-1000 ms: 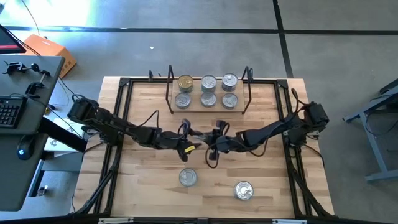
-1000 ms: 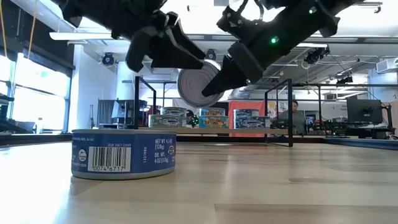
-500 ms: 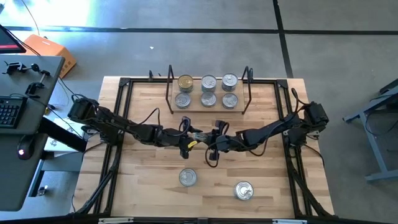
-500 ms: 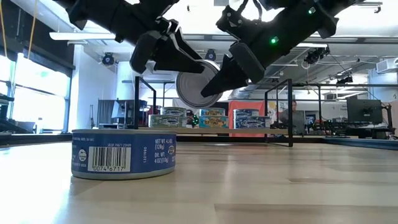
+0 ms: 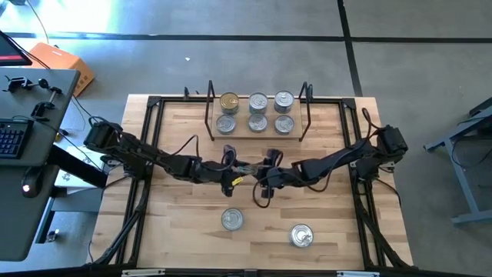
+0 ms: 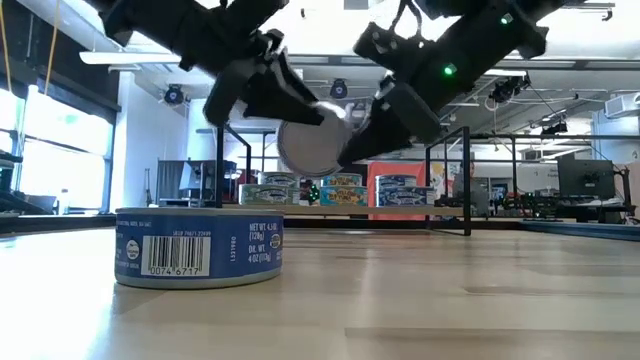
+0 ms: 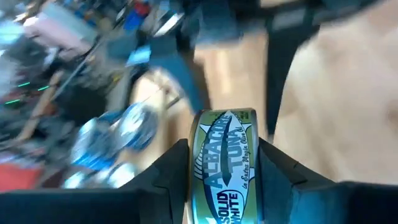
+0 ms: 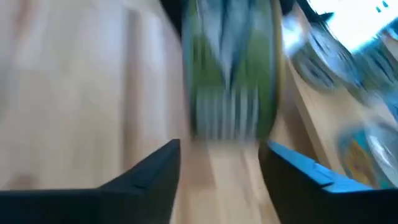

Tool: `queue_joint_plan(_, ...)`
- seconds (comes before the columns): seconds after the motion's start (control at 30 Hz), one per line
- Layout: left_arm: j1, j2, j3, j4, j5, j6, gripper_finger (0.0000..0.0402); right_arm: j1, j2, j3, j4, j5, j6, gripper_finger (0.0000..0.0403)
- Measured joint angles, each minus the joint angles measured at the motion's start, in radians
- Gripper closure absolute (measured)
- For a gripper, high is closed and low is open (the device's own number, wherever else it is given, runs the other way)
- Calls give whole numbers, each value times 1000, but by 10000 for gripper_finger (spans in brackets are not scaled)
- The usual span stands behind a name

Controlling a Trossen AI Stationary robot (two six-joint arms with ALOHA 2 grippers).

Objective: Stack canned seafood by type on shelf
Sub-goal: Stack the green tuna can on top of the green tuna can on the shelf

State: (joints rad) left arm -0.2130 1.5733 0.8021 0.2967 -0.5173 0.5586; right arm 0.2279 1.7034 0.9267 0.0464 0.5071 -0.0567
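**Tin changes claws in mid-air**

Nearest me, a blue-labelled round tin (image 6: 198,246) sits on the table. Above mid-table, the left claw (image 7: 224,163) clamps a green-labelled albacore tuna tin (image 7: 225,165) on edge, while the right claw (image 8: 219,163) gapes wide just off it. Beyond, the light-wood shelf (image 5: 257,135) lies nearer neither arm.

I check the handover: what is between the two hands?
One albacore tuna tin, between left hand and right hand, seen in the low view.
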Motion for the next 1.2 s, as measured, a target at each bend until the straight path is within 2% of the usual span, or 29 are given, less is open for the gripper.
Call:
queue_joint_plan(0.1, -10, -15, -1, -48, -156, 60, 280, 1, -31, -1, -139, 85, 117, 175)
queue_joint_plan(0.23, 10, -16, -1, -73, -405, 159, 280, 10, -62, -1, -267, 215, 253, 166)
queue_joint_plan(0.3, 54, -16, -1, -65, -454, 199, 280, 13, -62, -1, -297, 264, 295, 165)
queue_joint_plan(0.57, 280, -8, -1, -74, -338, 237, 280, 34, -62, -2, -301, 282, 319, 163)
queue_joint_plan(0.83, 390, -8, -1, -102, -282, 297, 277, 42, -62, -2, -301, 283, 321, 163)
queue_joint_plan(1.03, 409, -8, -1, -174, -240, 240, 208, 42, -62, -2, -301, 283, 319, 163)
queue_joint_plan(1.2, 409, -8, -1, -197, -206, 180, 186, 42, -62, -2, -301, 283, 319, 163)
